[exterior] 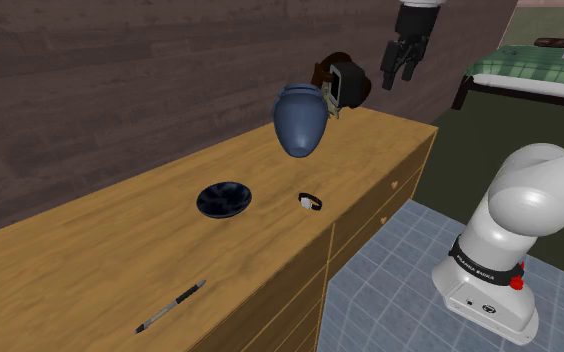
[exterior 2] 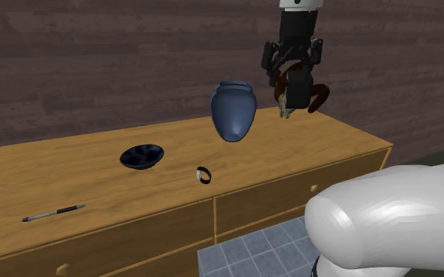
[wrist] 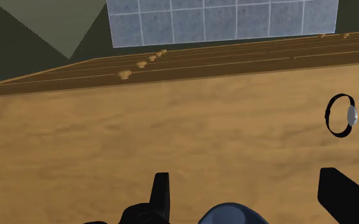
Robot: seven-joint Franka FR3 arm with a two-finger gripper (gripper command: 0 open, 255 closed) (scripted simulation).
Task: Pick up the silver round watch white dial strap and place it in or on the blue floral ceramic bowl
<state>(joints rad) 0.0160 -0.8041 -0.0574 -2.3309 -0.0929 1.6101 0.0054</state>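
White robot arm (exterior 2: 386,224) bulks closest in the second exterior view, beside a long wooden counter (exterior: 90,260) with drawers. Its one black tool (exterior: 399,80) hangs high above the counter's far end, two fingers spread apart, gripping nothing.

Five things sit on the counter:
- One pen (exterior: 170,306) lies near the front edge, at the end closest to the shoulder camera.
- One dark blue bowl (exterior: 224,199) rests around the middle.
- One watch (exterior: 311,202), with a black strap and pale dial, lies just beside the bowl without touching it, closer to the front edge.
- One blue vase (exterior: 301,118) stands behind them.
- One brown and black object (exterior: 342,80), too unclear to name, sits at the far end.
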